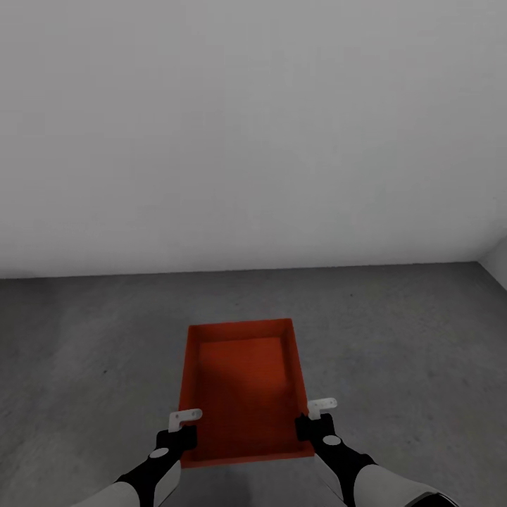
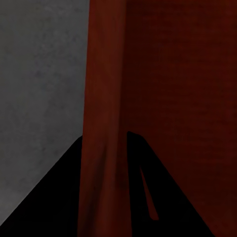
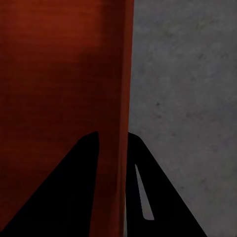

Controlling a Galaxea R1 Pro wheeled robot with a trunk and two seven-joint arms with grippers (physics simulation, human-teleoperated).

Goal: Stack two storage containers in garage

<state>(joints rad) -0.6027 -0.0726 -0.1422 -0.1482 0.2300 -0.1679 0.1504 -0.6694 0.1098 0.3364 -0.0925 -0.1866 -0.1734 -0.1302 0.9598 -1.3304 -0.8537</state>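
Where grey floor [image 1: 394, 338] spreads, container [image 1: 243, 387] mid-floor.

The storage container [image 1: 243, 394] looks like smooth, matt red-orange plastic with plain walls; the floor [image 1: 408, 352] is mottled, rough-looking grey concrete; the far wall [image 1: 253, 127] is flat matt white

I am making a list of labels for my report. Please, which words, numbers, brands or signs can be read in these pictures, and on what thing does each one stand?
None can be read: the storage container, white wall, concrete floor, left gripper and right gripper all show plain surfaces without text.
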